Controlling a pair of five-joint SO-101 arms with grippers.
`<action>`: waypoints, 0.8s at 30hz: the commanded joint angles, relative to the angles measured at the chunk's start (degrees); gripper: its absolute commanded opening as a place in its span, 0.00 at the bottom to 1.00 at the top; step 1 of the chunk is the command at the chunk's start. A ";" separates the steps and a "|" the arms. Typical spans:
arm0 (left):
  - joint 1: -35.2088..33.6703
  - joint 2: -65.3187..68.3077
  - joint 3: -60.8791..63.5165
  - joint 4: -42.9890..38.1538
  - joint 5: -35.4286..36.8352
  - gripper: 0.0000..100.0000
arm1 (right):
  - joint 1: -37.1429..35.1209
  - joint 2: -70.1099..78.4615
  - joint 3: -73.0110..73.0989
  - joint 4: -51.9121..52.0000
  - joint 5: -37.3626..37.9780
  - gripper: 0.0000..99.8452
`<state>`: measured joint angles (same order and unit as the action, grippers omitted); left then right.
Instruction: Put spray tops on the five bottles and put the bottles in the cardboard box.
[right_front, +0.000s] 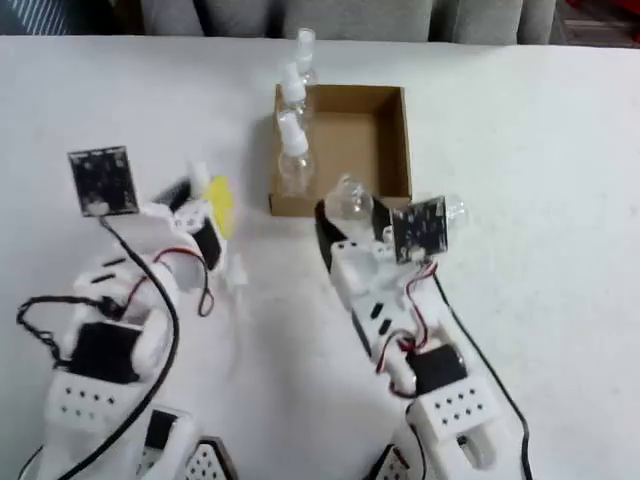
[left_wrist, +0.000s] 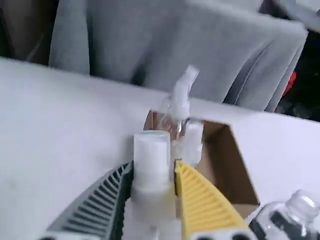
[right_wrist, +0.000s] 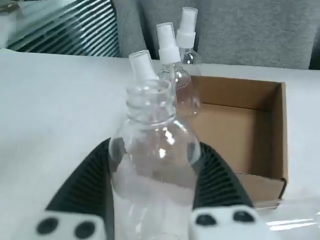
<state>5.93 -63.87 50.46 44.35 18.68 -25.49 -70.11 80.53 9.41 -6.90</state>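
Note:
My right gripper (right_wrist: 152, 152) is shut on a clear bottle (right_wrist: 150, 120) that stands upright with its neck bare, just in front of the cardboard box (right_front: 390, 105). In the high view this bottle (right_front: 347, 197) sits at the box's near wall. My left gripper (left_wrist: 152, 172), one finger grey and one yellow, is shut on a white spray top (left_wrist: 150, 150), left of the box (left_wrist: 230, 160). Three bottles with spray tops (right_front: 294, 150) stand in a row along the box's left wall (right_wrist: 167, 47). Another clear bottle (right_front: 452, 212) lies right of my right gripper (right_front: 345, 212).
Both arms' white bodies and cables fill the near part of the white table (right_front: 540, 130). Grey chair backs (right_wrist: 240, 30) stand beyond the far edge. Bare tabletop lies far left and right of the box.

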 joint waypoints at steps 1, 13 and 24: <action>-0.48 0.57 -12.04 -5.19 -5.63 0.02 | -1.89 -6.73 3.25 -2.15 -0.97 0.01; 12.70 8.31 -16.53 -37.10 -6.68 0.02 | -4.35 -24.13 15.03 -1.63 -0.79 0.01; 19.47 21.23 -31.91 -25.67 -11.34 0.02 | -10.33 -32.92 16.09 8.57 2.55 0.01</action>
<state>24.40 -45.67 22.77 17.71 8.13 -34.73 -100.88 95.91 16.35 -5.14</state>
